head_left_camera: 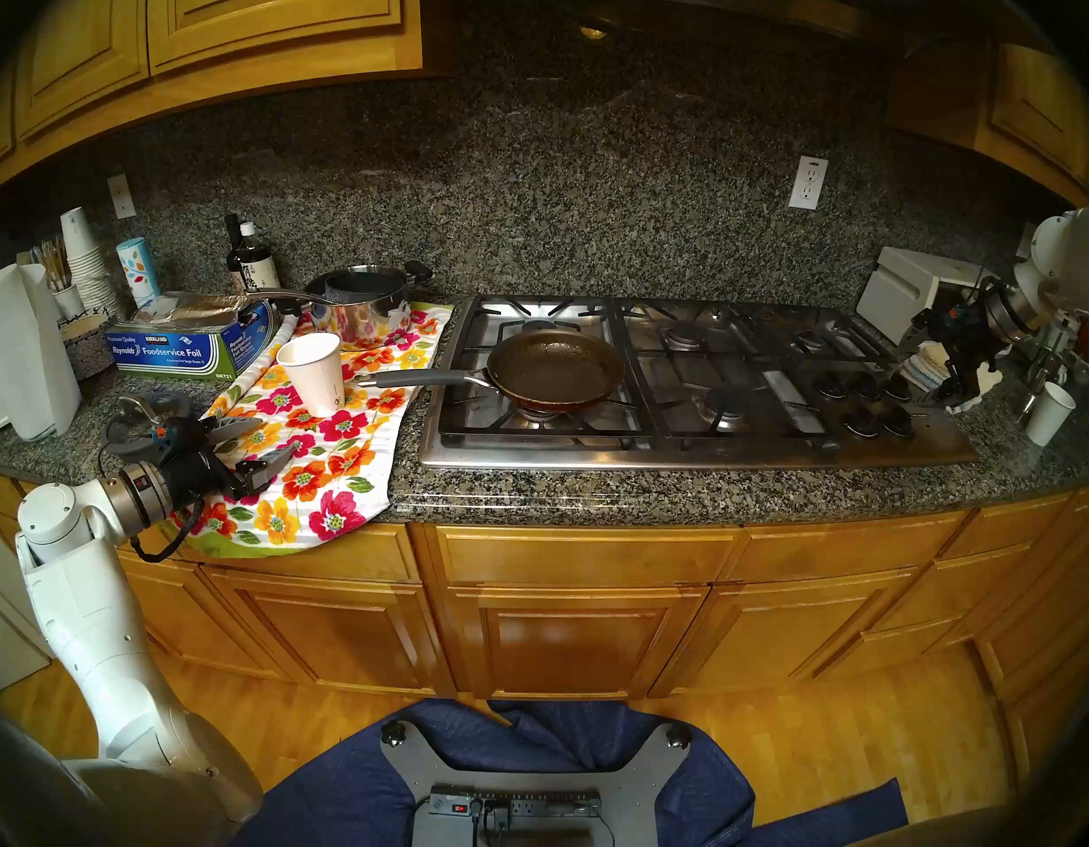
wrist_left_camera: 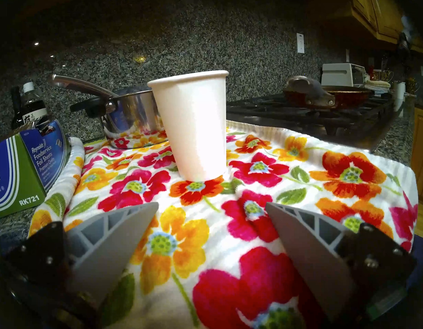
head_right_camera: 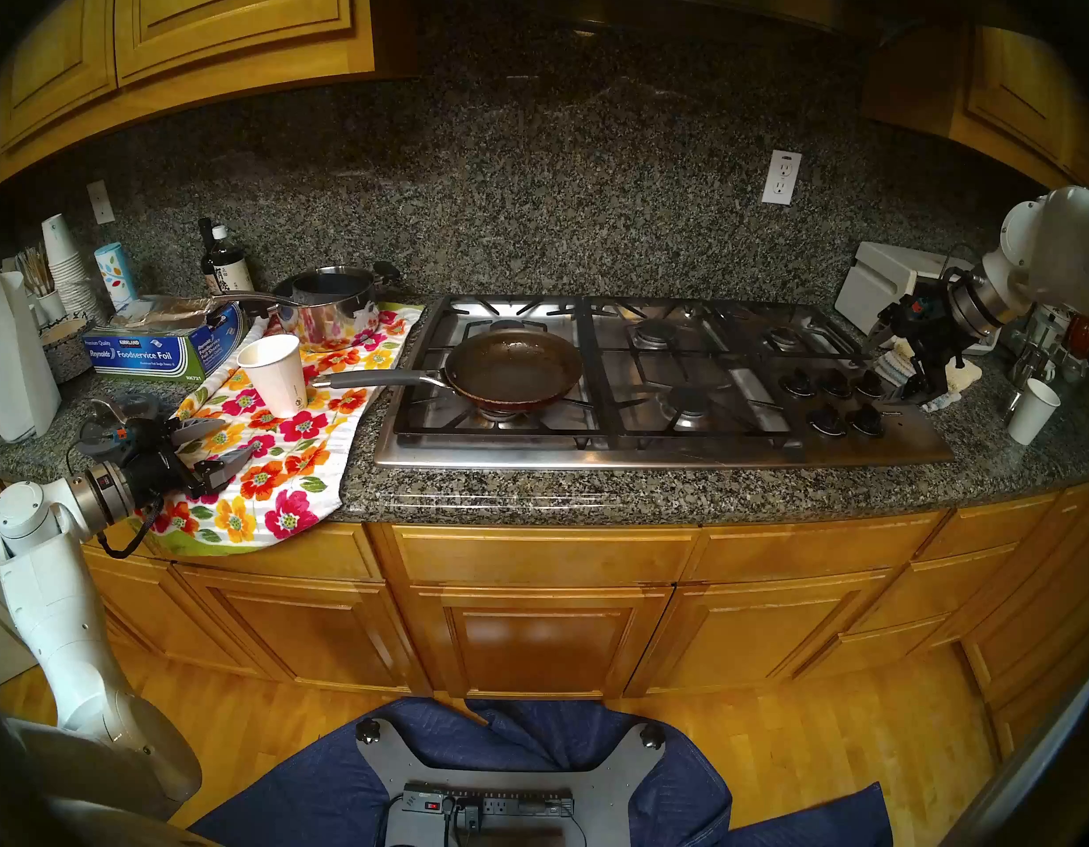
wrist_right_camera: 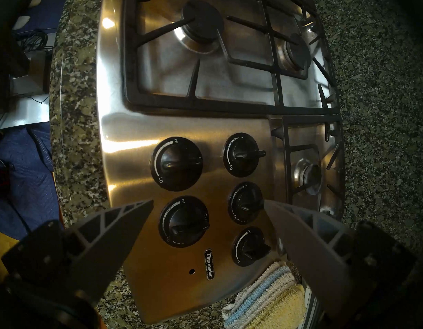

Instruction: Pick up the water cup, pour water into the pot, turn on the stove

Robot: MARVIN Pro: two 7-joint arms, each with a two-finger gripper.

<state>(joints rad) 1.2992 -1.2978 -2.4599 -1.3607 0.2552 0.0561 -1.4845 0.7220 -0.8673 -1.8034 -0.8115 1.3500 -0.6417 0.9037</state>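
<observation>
The white paper water cup (head_left_camera: 313,375) (head_right_camera: 273,375) (wrist_left_camera: 193,126) stands upright on a floral towel, left of the stove. My left gripper (head_left_camera: 273,441) (head_right_camera: 236,437) (wrist_left_camera: 211,204) hovers low over the towel, a short way in front of the cup, open and empty. The pot, a shallow pan (head_left_camera: 557,369) (head_right_camera: 514,366) (wrist_left_camera: 343,95) that is dark inside, sits on the stove's (head_left_camera: 682,451) (wrist_right_camera: 125,136) front left burner, its grey handle pointing toward the cup. My right gripper (head_left_camera: 924,375) (head_right_camera: 890,369) (wrist_right_camera: 208,201) hangs open just above the black knobs (head_left_camera: 865,399) (wrist_right_camera: 174,163), touching none.
A steel saucepan (head_left_camera: 361,314) stands behind the cup on the floral towel (head_left_camera: 322,461). A foil box (head_left_camera: 181,347), stacked cups (head_left_camera: 86,265), a blue tumbler (head_left_camera: 137,271) and a paper towel roll (head_left_camera: 22,351) crowd the left. A folded cloth (wrist_right_camera: 265,297) and another white cup (head_left_camera: 1049,412) lie right of the stove.
</observation>
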